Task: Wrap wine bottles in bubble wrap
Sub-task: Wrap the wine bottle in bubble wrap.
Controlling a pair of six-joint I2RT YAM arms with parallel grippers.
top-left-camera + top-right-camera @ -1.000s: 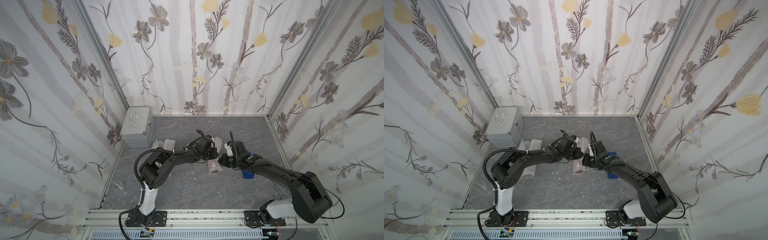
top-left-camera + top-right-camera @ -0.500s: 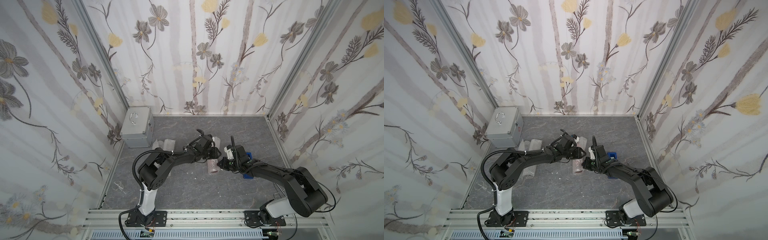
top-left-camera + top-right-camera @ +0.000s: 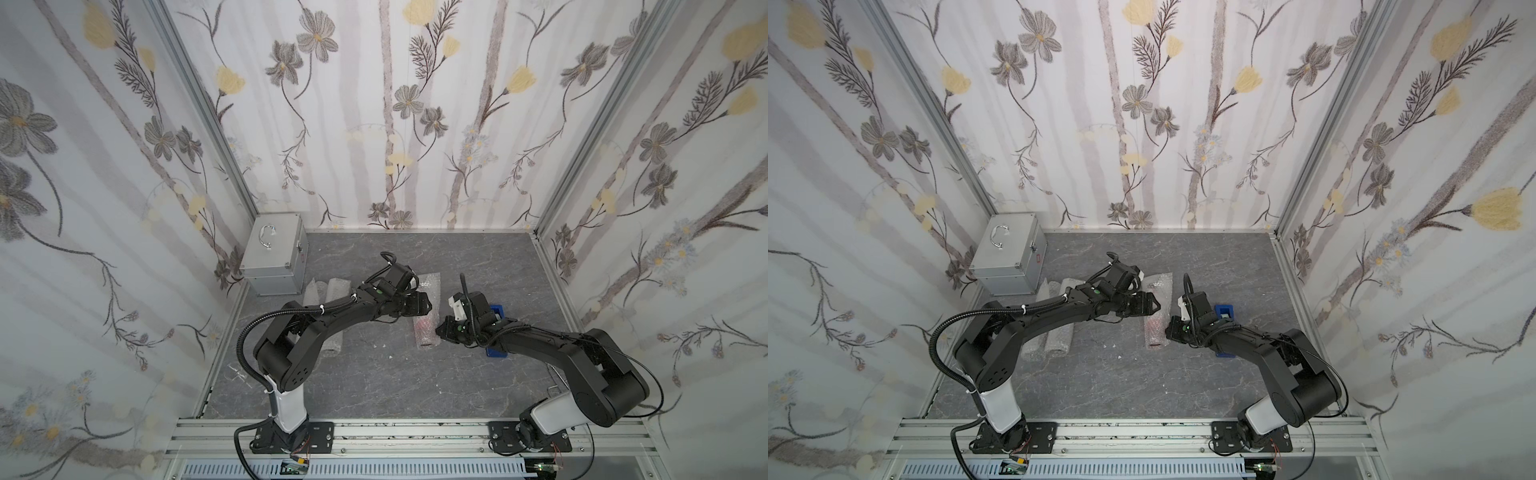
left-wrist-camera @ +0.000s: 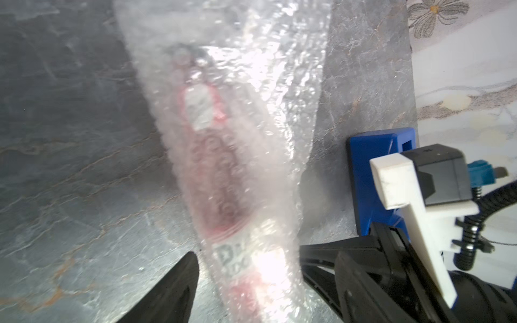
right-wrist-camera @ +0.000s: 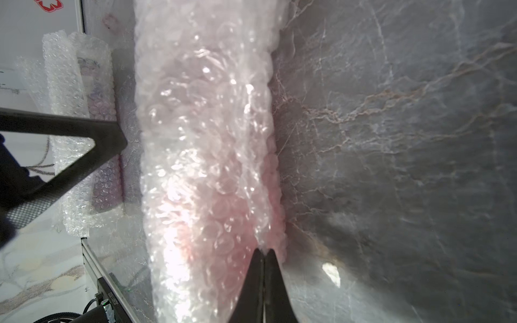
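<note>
Left gripper lets go of the wrapped bottle
In the middle of the counter point(image 3: 374, 374) the red-pink bottle point(image 4: 218, 179) lies rolled in bubble wrap point(image 5: 207, 139); the left gripper point(image 4: 247, 251) has just opened wide around it, so the wrap may spring loose. The right gripper point(image 5: 263, 253) is shut tight at the wrap's edge; whether it pinches it is unclear. Two other rolls point(image 3: 334, 286) sit half under the left arm, their bottles hard to see

3 bubble wrap rolls point(image 3: 426, 332), 1 red-pink bottle point(image 4: 212, 167) showing through, 1 silver case point(image 3: 274, 262), 1 blue tape dispenser point(image 3: 497, 311), 2 arms point(image 3: 332, 316)
</note>
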